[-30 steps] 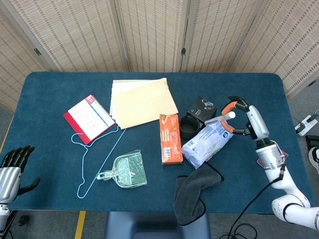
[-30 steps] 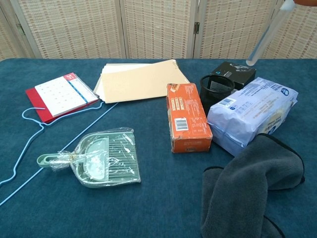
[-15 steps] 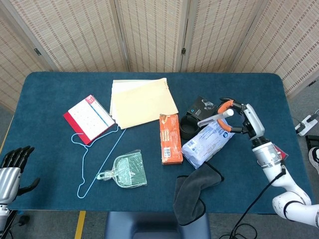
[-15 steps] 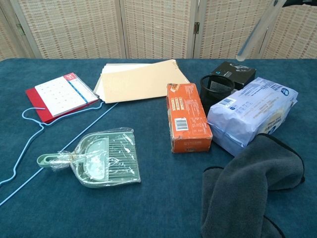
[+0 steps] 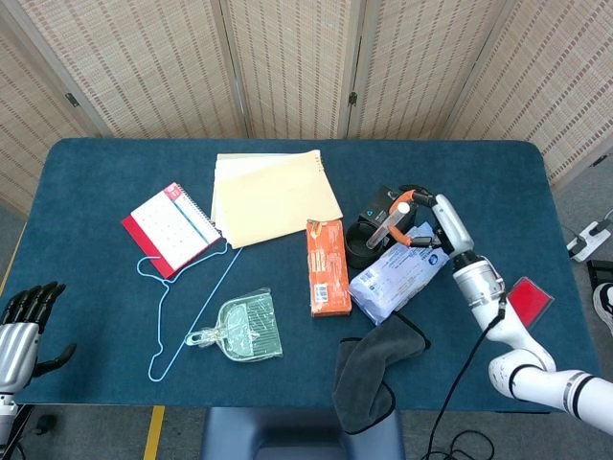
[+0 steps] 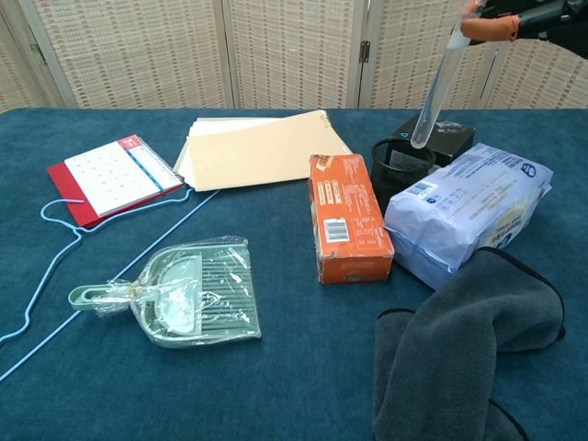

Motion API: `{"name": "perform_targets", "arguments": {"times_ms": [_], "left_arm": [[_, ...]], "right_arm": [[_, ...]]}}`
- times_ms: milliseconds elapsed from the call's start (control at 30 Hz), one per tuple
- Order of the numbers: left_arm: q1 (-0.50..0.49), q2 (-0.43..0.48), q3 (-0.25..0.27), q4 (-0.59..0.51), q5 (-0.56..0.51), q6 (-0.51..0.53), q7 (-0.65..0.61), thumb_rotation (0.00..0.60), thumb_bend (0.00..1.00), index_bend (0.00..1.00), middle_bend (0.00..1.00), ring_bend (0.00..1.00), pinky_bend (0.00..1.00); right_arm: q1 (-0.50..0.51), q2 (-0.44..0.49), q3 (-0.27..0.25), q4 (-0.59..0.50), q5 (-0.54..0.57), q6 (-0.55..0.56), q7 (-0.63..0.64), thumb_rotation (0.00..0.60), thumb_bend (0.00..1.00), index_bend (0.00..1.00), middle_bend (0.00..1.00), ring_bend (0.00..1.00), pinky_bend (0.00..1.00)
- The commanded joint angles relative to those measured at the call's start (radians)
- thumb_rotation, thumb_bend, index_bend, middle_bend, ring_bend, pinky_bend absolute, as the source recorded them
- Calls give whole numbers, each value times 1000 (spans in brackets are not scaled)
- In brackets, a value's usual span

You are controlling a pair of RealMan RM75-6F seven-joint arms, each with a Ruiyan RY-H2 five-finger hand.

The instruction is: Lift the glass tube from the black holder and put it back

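Above holder (image 6: 401, 159): tube (image 6: 435, 87) tilted, tip over the rim, ready to drop in.
Right hand (image 5: 421, 213): you pinch tube's top.
Left hand (image 5: 19, 331): idle, fingers apart, holding nothing.

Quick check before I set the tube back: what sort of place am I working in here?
Probably an indoor demo or test setup, not a real lab: a blue-covered table stands before woven folding screens, strewn with unrelated household things, such as a dustpan, a hanger and a grey cloth.
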Motion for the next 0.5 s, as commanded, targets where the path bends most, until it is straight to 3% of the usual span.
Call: {"name": "perform_targets", "arguments": {"times_ms": [33, 500], "left_arm": [[0, -1, 0, 2, -1, -1, -2, 600, 285, 126, 117, 93, 110], [3, -7, 2, 15, -6, -5, -11, 600, 285, 126, 117, 94, 110]], "right_arm": [[10, -18, -3, 15, 5, -12, -17, 600, 477, 646, 432, 158, 159], [51, -129, -9, 160, 59, -88, -47, 600, 478, 646, 432, 158, 159]]}}
